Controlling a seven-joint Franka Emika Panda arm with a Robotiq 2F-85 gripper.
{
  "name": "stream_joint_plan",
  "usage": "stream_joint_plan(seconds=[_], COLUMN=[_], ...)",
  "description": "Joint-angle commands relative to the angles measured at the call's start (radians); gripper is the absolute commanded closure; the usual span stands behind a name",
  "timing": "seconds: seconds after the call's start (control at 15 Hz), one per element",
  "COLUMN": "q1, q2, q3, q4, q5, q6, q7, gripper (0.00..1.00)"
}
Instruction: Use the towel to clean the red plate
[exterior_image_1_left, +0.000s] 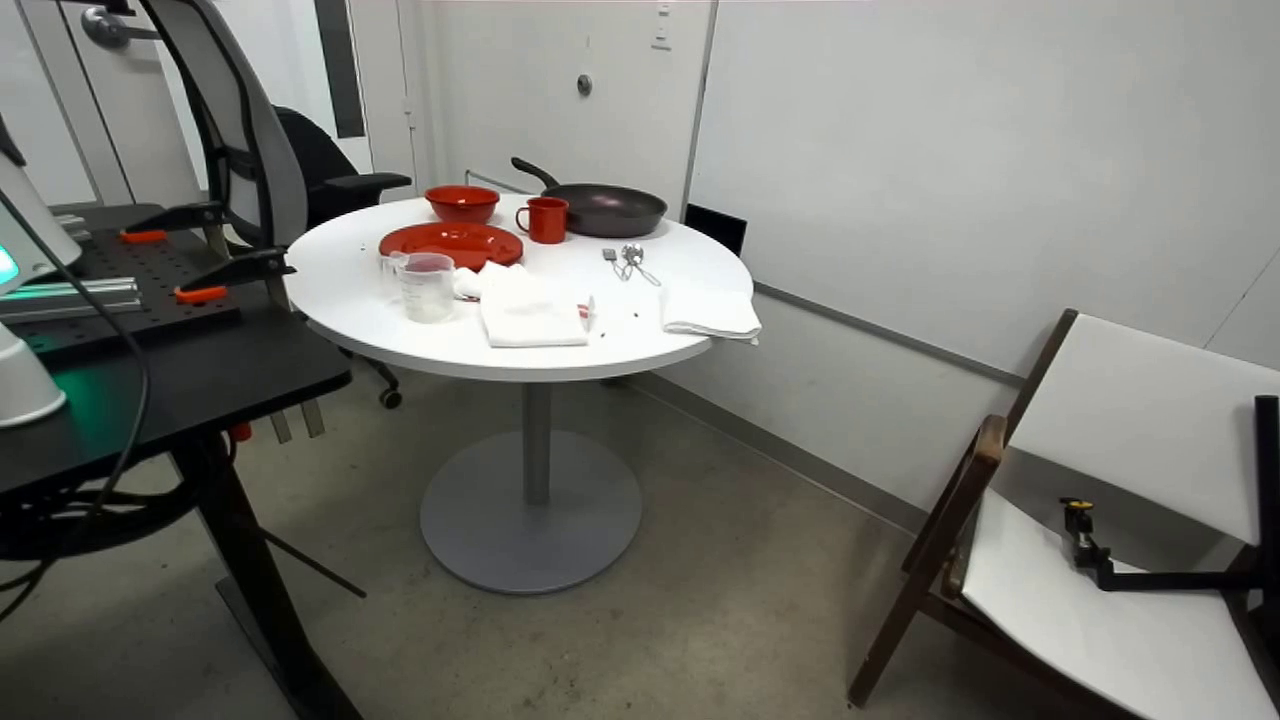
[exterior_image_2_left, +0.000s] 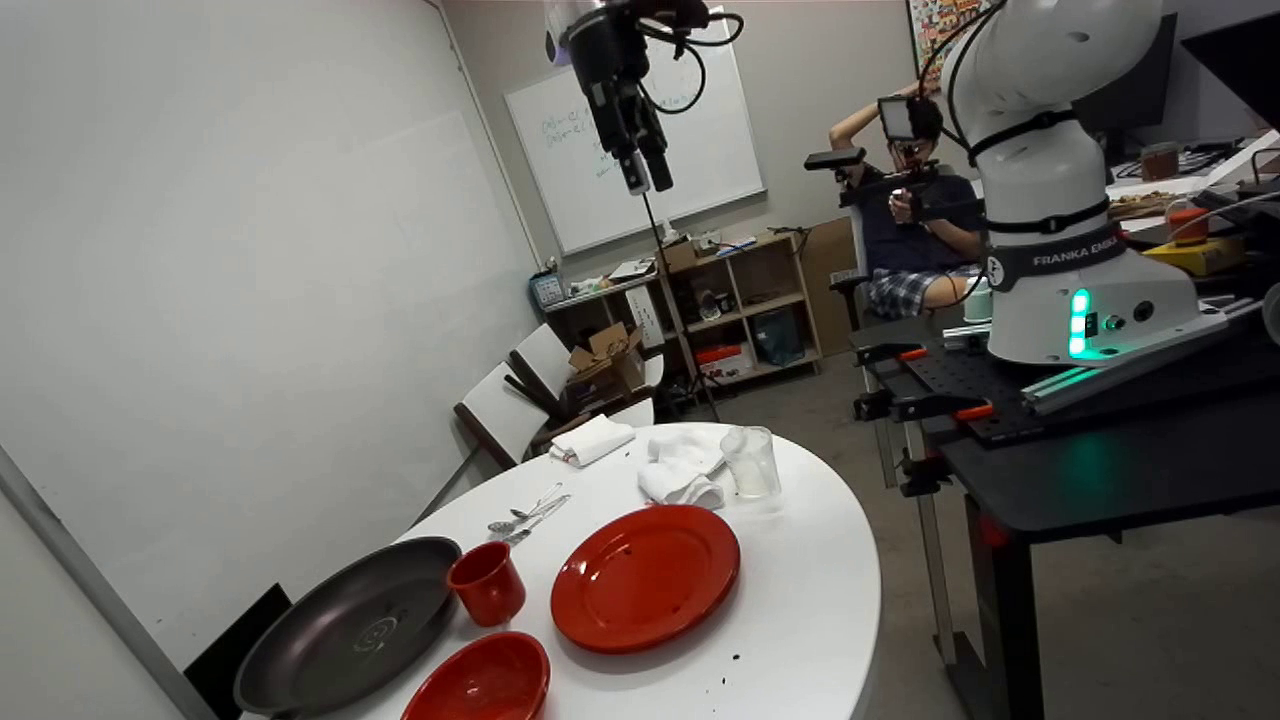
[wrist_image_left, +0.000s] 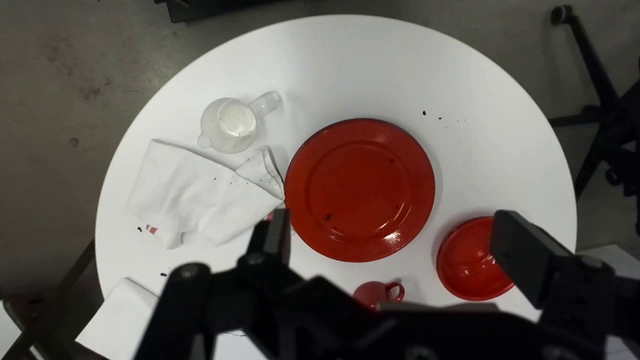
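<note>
The fingers (wrist_image_left: 525, 257) are parted wide, released; the gripper (exterior_image_2_left: 649, 180) hangs well above the round table (exterior_image_2_left: 810, 600). In an exterior view, the red plate (exterior_image_1_left: 450, 240) lies left of centre, the rumpled towel (exterior_image_1_left: 533, 322) just on its near side, a measuring cup (exterior_image_1_left: 428, 292) left of the towel. Bowl (exterior_image_1_left: 463, 206), mug (exterior_image_1_left: 547, 221) and pan (exterior_image_1_left: 612, 213) stand toward the far edge; a folded cloth (exterior_image_1_left: 710, 316) lies at the right edge.

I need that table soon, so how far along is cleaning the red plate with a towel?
Done: nothing clearly; the red plate carries a few dark specks. In hand: nothing; the gripper hangs open and empty above the table. Left: probably the wiping itself, starting with grasping the rumpled white towel beside the plate.
</note>
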Motion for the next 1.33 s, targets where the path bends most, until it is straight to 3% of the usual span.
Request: stream_joint_plan(seconds=[0.0,0.6,0.93,1.27], q1=[-0.02,-0.072,-0.062,-0.038], q2=[0.105,0.369,0.493,0.584], q3=[-0.006,-0.051,-0.13,-0.189], q4=[-0.003,0.003,0.025,0.048], q5=[0.005,-0.144,-0.277,-0.295], q6=[0.146,0.467,0.528,0.554], q7=[0.075,0.33,0.491,0.595], gripper=[0.0,0.0,0.0,0.0])
